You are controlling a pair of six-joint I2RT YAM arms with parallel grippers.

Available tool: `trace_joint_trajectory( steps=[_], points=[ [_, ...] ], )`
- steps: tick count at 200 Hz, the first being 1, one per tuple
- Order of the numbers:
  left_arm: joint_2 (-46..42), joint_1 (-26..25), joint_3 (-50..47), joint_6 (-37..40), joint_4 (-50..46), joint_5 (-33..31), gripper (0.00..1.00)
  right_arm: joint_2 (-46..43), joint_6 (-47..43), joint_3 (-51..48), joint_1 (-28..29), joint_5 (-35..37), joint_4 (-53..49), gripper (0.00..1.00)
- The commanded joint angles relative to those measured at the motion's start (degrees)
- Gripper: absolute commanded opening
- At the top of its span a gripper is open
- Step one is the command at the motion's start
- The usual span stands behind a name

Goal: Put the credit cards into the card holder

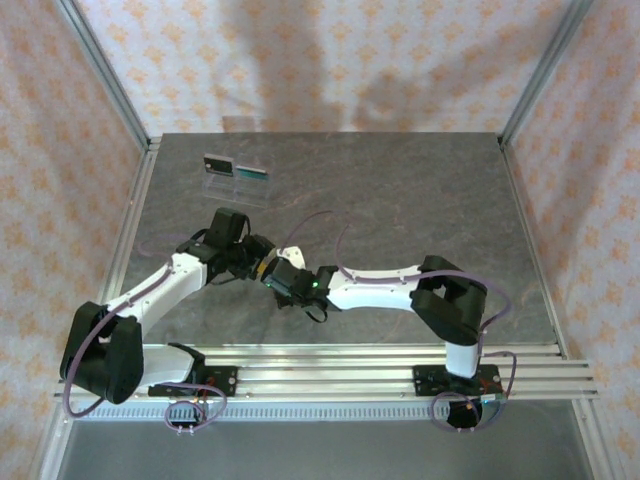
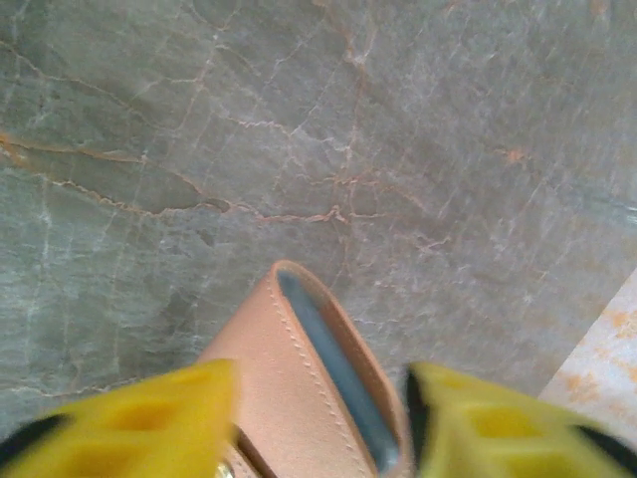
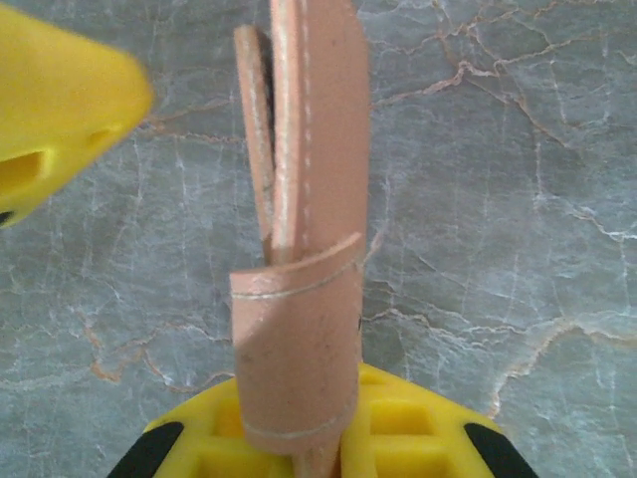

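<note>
Mid-table on the top view, the arms meet nose to nose: left gripper (image 1: 258, 265) and right gripper (image 1: 292, 282) are close together, too small there to read the jaws. Far-left on the table (image 1: 420, 200), well apart from both arms: black card (image 1: 215, 165) with a white mark and teal card (image 1: 253, 173), propped up, side by side, in what looks like a clear stand (image 1: 240, 188). Wrist cams fill in what the top cam can't. Right wrist: tan card holder (image 3: 311, 149) stands up out of the right gripper's jaws, pinched at its lower end, front flap curling over, so right is clenched on the card holder. Same view catches one yellow finger (image 3: 60, 90) of the left gripper at upper left, clear of the holder with bare table between. Left wrist: holder sits between the two spread fingers, slot mouth toward the camera, blue-grey strip (image 2: 333, 368) inside it; card or lining, can't tell. Left reads as released: jaws apart, straddling the holder, not pinching it.
</note>
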Motion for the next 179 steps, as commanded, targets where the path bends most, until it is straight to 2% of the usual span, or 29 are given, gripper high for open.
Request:
trace_joint_trajectory(
  steps=[1, 43, 62, 76, 101, 150, 179],
  points=[
    [-0.1, 0.7, 4.5, 4.9, -6.5, -2.9, 0.74, -1.5, 1.4, 0.7, -1.1, -3.2, -7.8, 0.05],
    [-1.2, 0.8, 5.9, 11.0, -7.3, -4.0, 0.76, -9.1, 7.1, -11.5, -8.7, -22.5, 1.9, 0.06],
    [-1.6, 0.8, 5.6, 14.4, -7.9, -4.7, 0.76, -11.0, 10.6, -17.7, -12.7, -31.2, 9.6, 0.14],
    [-1.9, 0.8, 5.5, 16.1, -8.3, -5.2, 0.76, -10.5, 12.9, -20.5, -14.4, -34.8, 13.8, 0.2],
    [-1.5, 0.7, 4.9, 18.2, -7.9, -4.9, 0.76, -10.0, 14.6, -22.2, -16.0, -34.8, 14.4, 0.38],
    [4.0, 0.5, 4.5, 21.7, -6.1, 0.3, 0.74, -13.0, 10.1, -21.0, -18.2, -31.2, 4.8, 0.5],
    [3.8, 0.5, 6.3, 24.7, -8.5, -2.1, 0.75, -14.8, 5.8, -19.1, -18.2, -28.4, -2.5, 0.58]
  ],
)
